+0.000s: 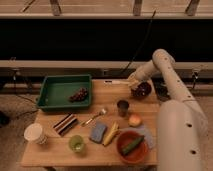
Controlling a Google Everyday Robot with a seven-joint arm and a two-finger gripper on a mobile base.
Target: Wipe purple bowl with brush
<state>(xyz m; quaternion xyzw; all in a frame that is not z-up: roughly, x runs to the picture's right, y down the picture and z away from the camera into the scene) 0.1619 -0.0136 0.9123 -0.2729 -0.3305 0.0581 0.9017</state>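
Note:
The purple bowl [143, 90] sits at the table's far right edge, small, dark and glossy. My gripper [133, 82] hovers at the bowl's upper left rim, shut on the brush [116, 82]. The brush's slim white handle sticks out leftward over the table's back edge. Its head is hidden behind the gripper and the bowl's rim. The arm comes down from an elbow high on the right.
A green tray [54, 93] holding dark grapes [77, 95] fills the back left. A dark metal cup [122, 107], peach [135, 120], fork [95, 117], sponge [98, 132], banana [111, 134], green cup [76, 144], white cup [34, 133] and orange-red bowl [125, 150] crowd the front.

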